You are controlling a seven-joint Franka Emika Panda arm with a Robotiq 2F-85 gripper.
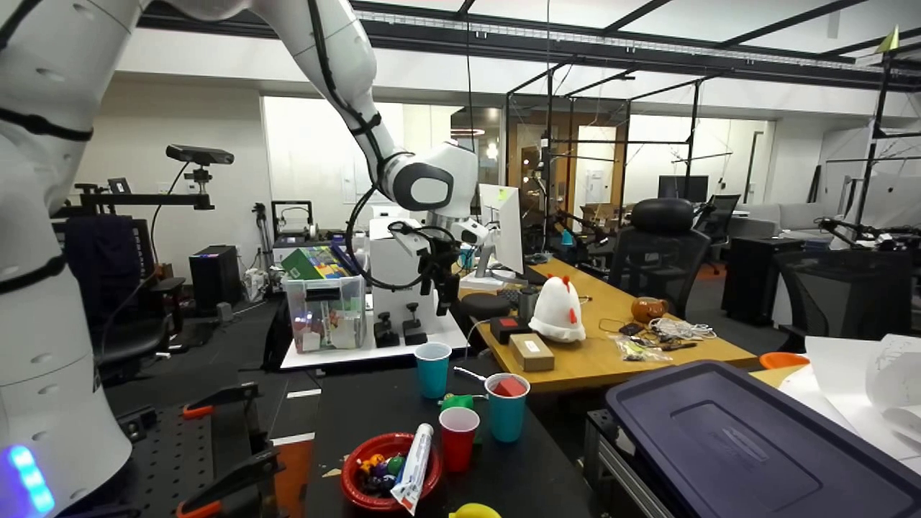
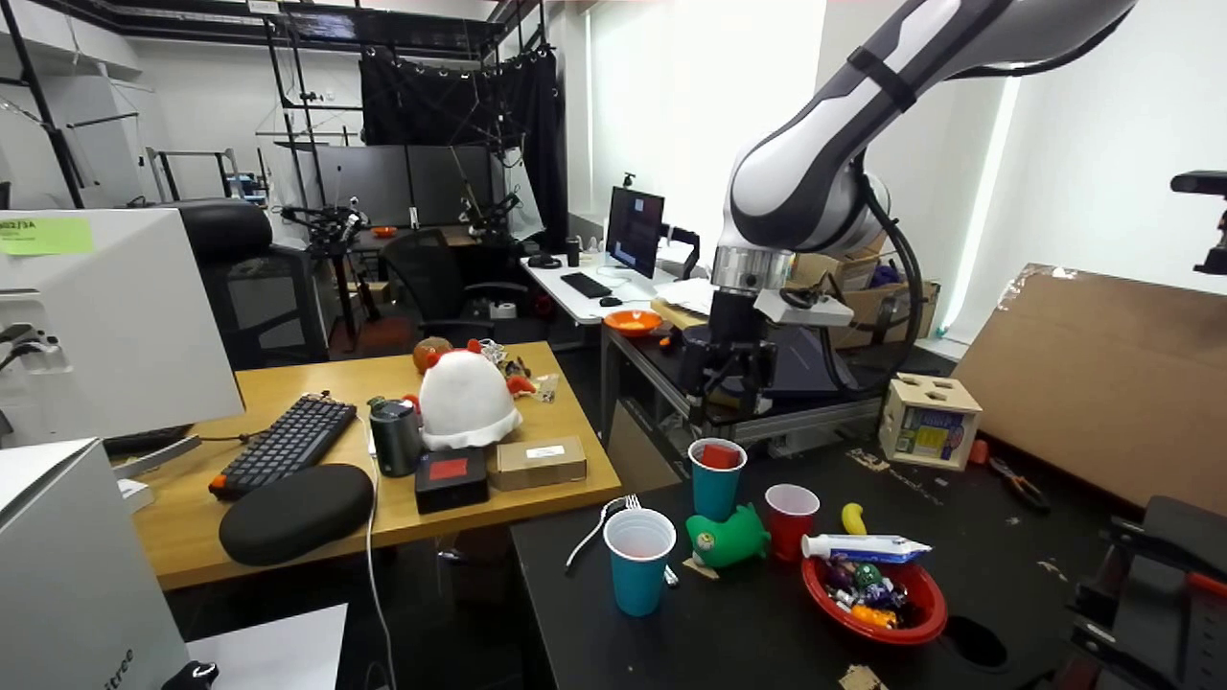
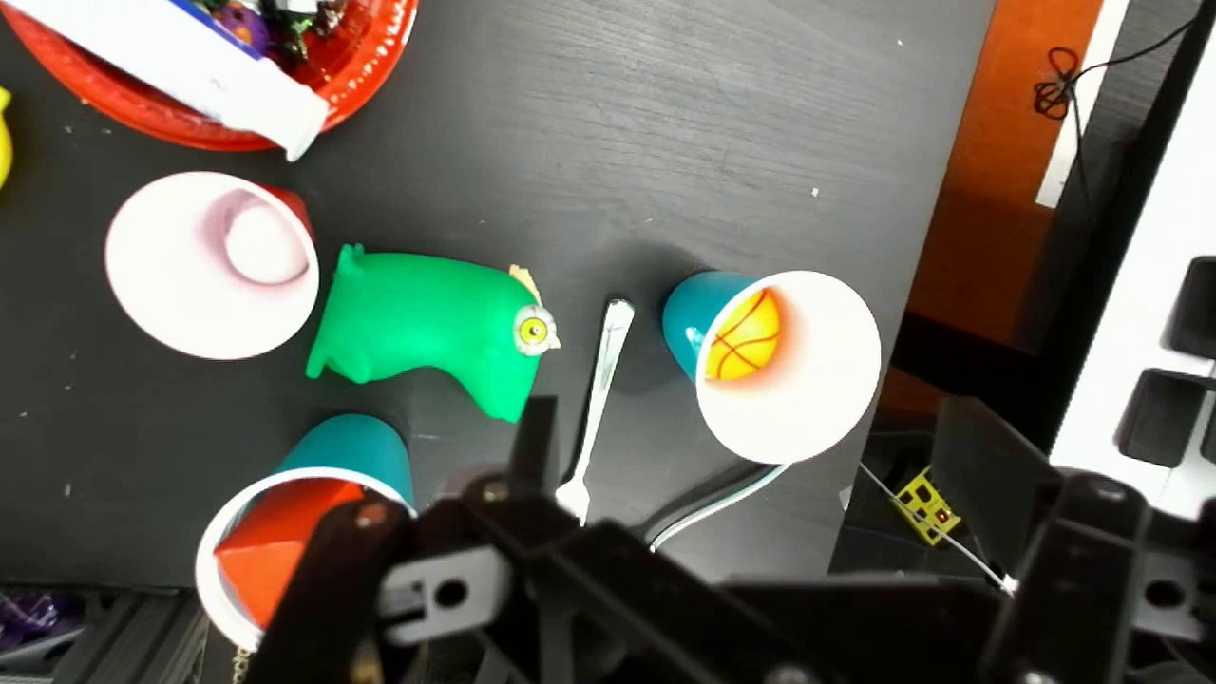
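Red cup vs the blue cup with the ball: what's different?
The red cup looks empty; the blue cup holds a yellow-orange ball. The red cup stands near the bowl; the blue cup, near a fork. Both stand upright, white inside.

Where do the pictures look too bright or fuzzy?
In the wrist view, the red cup is washed out inside and the pincer looks blurry; in an exterior view, the white wall glares; in an exterior view, the blue light glows nearly white in its middle.
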